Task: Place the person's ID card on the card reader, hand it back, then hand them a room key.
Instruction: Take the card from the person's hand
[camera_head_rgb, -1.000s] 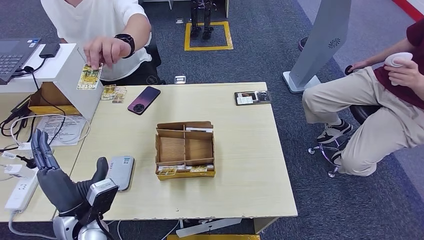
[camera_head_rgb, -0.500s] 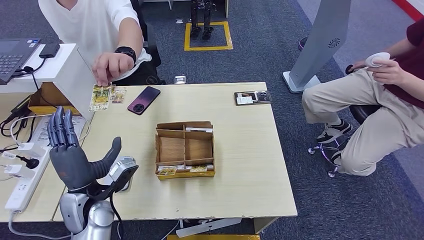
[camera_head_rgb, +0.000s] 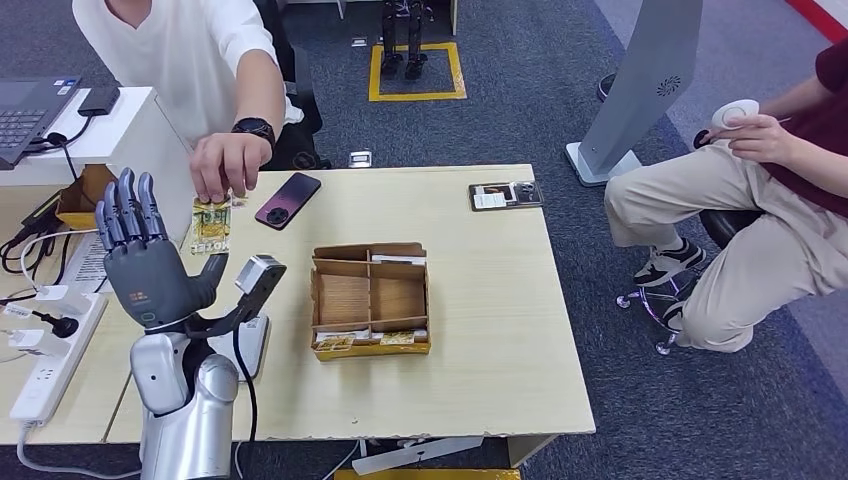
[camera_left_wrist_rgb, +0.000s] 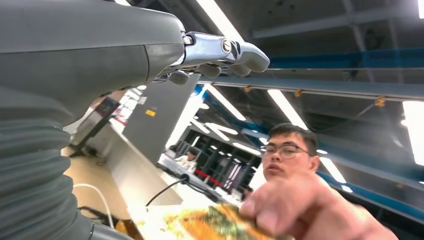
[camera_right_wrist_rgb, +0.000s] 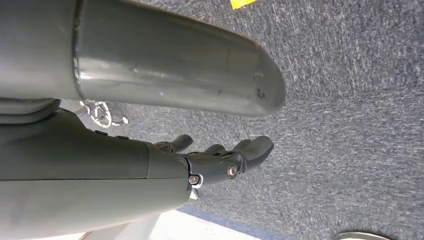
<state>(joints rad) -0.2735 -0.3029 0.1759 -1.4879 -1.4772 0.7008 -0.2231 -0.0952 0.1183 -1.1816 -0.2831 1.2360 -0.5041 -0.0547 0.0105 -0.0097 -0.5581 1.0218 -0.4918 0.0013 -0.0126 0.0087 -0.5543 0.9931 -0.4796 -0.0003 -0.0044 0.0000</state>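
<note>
My left hand (camera_head_rgb: 150, 268) is raised above the table's left side, fingers upright and spread, holding nothing. Just beyond it a person's hand (camera_head_rgb: 225, 165) holds out a yellow hotel card (camera_head_rgb: 210, 230), close to my fingertips but apart from them. The left wrist view shows my fingers (camera_left_wrist_rgb: 220, 50) above the blurred card (camera_left_wrist_rgb: 215, 225) and the person's hand (camera_left_wrist_rgb: 310, 210). The grey card reader (camera_head_rgb: 255, 345) lies on the table behind my forearm, partly hidden. Room key cards (camera_head_rgb: 370, 340) stand in the front slot of a wooden box (camera_head_rgb: 318, 300). My right hand (camera_right_wrist_rgb: 220, 160) hangs over the carpet, empty, fingers loose.
A dark phone (camera_head_rgb: 288, 200) and a black card holder (camera_head_rgb: 505, 195) lie at the table's far side. A laptop (camera_head_rgb: 25, 110) sits on a white stand at far left, with cables and a power strip (camera_head_rgb: 45, 375) below. A second person (camera_head_rgb: 760, 190) sits to the right.
My left hand has risen from the table's near edge and moved forward towards the card. The person has lowered the card towards my hand.
</note>
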